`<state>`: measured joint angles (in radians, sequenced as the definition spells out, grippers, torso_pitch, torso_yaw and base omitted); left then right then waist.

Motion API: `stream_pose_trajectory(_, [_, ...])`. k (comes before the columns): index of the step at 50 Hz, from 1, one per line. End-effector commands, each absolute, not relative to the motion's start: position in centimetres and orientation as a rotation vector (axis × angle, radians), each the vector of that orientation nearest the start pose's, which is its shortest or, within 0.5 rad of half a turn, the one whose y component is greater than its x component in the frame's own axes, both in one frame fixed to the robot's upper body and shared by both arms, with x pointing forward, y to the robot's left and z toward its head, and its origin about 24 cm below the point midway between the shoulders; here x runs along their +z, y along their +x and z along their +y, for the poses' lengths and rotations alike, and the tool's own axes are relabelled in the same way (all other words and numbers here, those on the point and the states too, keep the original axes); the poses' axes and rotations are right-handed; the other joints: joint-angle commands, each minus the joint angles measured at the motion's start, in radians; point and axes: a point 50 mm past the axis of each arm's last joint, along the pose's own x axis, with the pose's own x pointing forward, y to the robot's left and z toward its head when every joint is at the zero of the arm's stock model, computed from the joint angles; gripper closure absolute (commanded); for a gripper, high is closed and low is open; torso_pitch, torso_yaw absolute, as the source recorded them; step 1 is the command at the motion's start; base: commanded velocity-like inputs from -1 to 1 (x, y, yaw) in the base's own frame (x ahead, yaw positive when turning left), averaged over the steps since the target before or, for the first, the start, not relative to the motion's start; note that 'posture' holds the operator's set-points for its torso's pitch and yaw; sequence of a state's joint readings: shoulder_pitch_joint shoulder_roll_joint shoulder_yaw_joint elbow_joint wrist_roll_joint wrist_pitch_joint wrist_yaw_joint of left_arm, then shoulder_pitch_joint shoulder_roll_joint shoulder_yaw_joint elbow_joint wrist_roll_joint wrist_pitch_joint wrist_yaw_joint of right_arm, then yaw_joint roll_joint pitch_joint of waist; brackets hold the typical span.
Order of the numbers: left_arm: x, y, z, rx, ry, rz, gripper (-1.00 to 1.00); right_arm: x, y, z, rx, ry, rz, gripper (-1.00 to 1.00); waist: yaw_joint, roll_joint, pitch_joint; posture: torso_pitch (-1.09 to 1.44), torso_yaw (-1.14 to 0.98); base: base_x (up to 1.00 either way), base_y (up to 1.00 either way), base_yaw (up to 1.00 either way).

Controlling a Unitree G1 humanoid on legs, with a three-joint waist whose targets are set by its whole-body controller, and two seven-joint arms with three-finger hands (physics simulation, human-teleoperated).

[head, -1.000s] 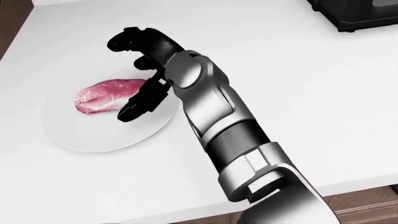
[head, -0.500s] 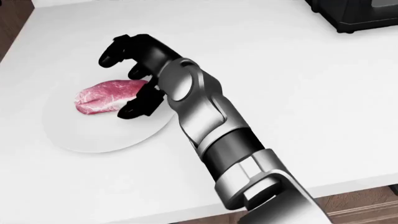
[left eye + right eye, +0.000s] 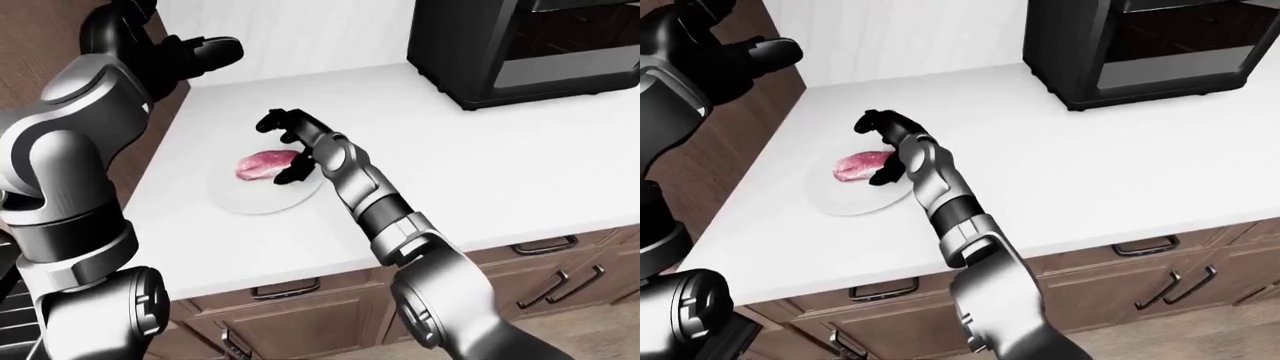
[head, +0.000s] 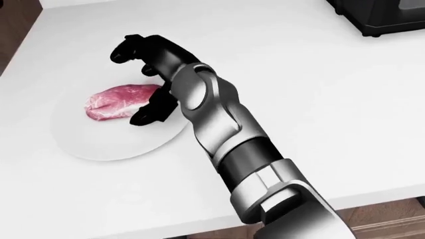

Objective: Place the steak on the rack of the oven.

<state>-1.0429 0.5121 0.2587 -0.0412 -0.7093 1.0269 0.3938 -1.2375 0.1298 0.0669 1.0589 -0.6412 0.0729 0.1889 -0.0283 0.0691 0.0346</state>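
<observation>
Silver-grey jointed right arm (image 4: 219,124) reaches from the head view's bottom right up toward its left. Black three-finger right hand (image 4: 149,79) at its end is spread: two fingers (image 4: 126,50) arch high, the third (image 4: 149,114) points down-left, none closed round anything. Grey left arm (image 3: 60,172) is raised at the left-eye view's left edge, its black left hand (image 3: 185,56) loosely uncurled.

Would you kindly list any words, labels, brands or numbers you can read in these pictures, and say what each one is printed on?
None can be read.
The oven shows only plain black panels and a glass door, with no brand or dial marks visible.
The plate, the steak, the counter, the drawers and the right hand carry no lettering.
</observation>
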Motion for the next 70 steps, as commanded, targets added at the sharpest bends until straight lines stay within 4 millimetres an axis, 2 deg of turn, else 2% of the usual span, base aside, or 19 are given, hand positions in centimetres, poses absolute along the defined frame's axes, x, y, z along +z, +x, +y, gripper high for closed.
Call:
stream_pose_trajectory(1, [33.6, 32.5, 20.6, 0.079, -0.175, -0.185, -1.00, 19.5, 39.8, 1.2, 0.507, -0.844, -0.135, -0.40, -0.003, 0.005, -0.024, 0.00, 0.00, 0.00, 0.00, 0.00])
stream_pose_trajectory(9, [33.6, 32.5, 20.6, 0.079, -0.176, -0.186, -1.00, 19.2, 40.0, 1.0, 0.509, -0.821, -0.095, -0.33, 0.000, 0.003, -0.025, 0.00, 0.00, 0.00, 0.00, 0.00])
stream_pose_trajectory(17, [33.7, 32.4, 20.6, 0.080, -0.176, -0.187, -1.00, 18.9, 39.9, 1.0, 0.520, -0.805, -0.065, -0.35, 0.001, 0.002, -0.027, 0.00, 0.00, 0.00, 0.00, 0.00])
stream_pose_trajectory(20, [33.7, 32.5, 20.6, 0.079, -0.176, -0.187, -1.00, 18.7, 40.0, 1.0, 0.522, -0.805, -0.056, -0.19, 0.001, 0.002, -0.026, 0.00, 0.00, 0.00, 0.00, 0.00])
stream_pose_trajectory(23, [33.7, 32.5, 20.6, 0.079, -0.177, -0.187, -1.00, 18.8, 39.9, 1.0, 0.523, -0.806, -0.050, -0.14, 0.001, 0.002, -0.027, 0.00, 0.00, 0.00, 0.00, 0.00])
stream_pose_trajectory(24, [33.7, 32.5, 20.6, 0.079, -0.176, -0.187, -1.00, 18.9, 40.0, 1.0, 0.523, -0.805, -0.050, -0.08, 0.001, 0.002, -0.027, 0.00, 0.00, 0.00, 0.00, 0.00])
stream_pose_trajectory(25, [33.7, 32.5, 20.6, 0.079, -0.176, -0.188, -1.00, 18.8, 40.0, 1.0, 0.523, -0.807, -0.050, 0.13, 0.001, 0.002, -0.027, 0.00, 0.00, 0.00, 0.00, 0.00])
stream_pose_trajectory(28, [33.7, 32.5, 20.6, 0.079, -0.176, -0.187, -1.00, 18.9, 40.0, 1.0, 0.523, -0.807, -0.049, 0.23, 0.001, 0.002, -0.027, 0.00, 0.00, 0.00, 0.00, 0.00])
stream_pose_trajectory(41, [33.6, 32.5, 20.4, 0.077, -0.175, -0.184, -1.00, 18.6, 40.0, 0.7, 0.517, -0.816, -0.047, 0.22, -0.002, 0.002, -0.028, 0.00, 0.00, 0.00, 0.00, 0.00])
stream_pose_trajectory(43, [33.5, 32.5, 20.5, 0.077, -0.174, -0.184, -1.00, 18.8, 40.0, 0.8, 0.514, -0.815, -0.056, 0.32, -0.003, 0.003, -0.028, 0.00, 0.00, 0.00, 0.00, 0.00])
stream_pose_trajectory(44, [33.5, 32.5, 20.5, 0.078, -0.175, -0.183, -1.00, 18.8, 40.0, 0.8, 0.513, -0.813, -0.059, 0.47, -0.003, 0.003, -0.028, 0.00, 0.00, 0.00, 0.00, 0.00])
stream_pose_trajectory(46, [33.6, 32.5, 20.5, 0.078, -0.175, -0.184, -1.00, 18.8, 40.0, 0.8, 0.512, -0.812, -0.062, 0.50, -0.004, 0.004, -0.028, 0.00, 0.00, 0.00, 0.00, 0.00])
stream_pose_trajectory(50, [33.6, 32.4, 20.5, 0.078, -0.175, -0.184, -1.00, 18.9, 40.0, 0.8, 0.506, -0.810, -0.069, 0.82, -0.005, 0.005, -0.027, 0.00, 0.00, 0.00, 0.00, 0.00])
stream_pose_trajectory(51, [33.6, 32.4, 20.5, 0.078, -0.174, -0.184, -1.00, 18.9, 40.0, 0.8, 0.505, -0.811, -0.071, 0.81, -0.006, 0.005, -0.027, 0.00, 0.00, 0.00, 0.00, 0.00])
stream_pose_trajectory(54, [33.6, 32.4, 20.5, 0.077, -0.174, -0.184, -1.00, 18.9, 40.0, 0.8, 0.501, -0.809, -0.075, 1.00, -0.007, 0.006, -0.026, 0.00, 0.00, 0.00, 0.00, 0.00])
stream_pose_trajectory(59, [33.6, 32.4, 20.5, 0.077, -0.174, -0.184, -1.00, 19.0, 40.1, 0.7, 0.495, -0.804, -0.083, 1.00, -0.008, 0.007, -0.024, 0.00, 0.00, 0.00, 0.00, 0.00])
stream_pose_trajectory(70, [33.5, 32.5, 20.4, 0.077, -0.173, -0.184, -1.00, 20.8, 40.2, 0.5, 0.482, -0.767, -0.108, 1.00, -0.011, 0.008, -0.019, 0.00, 0.00, 0.00, 0.00, 0.00])
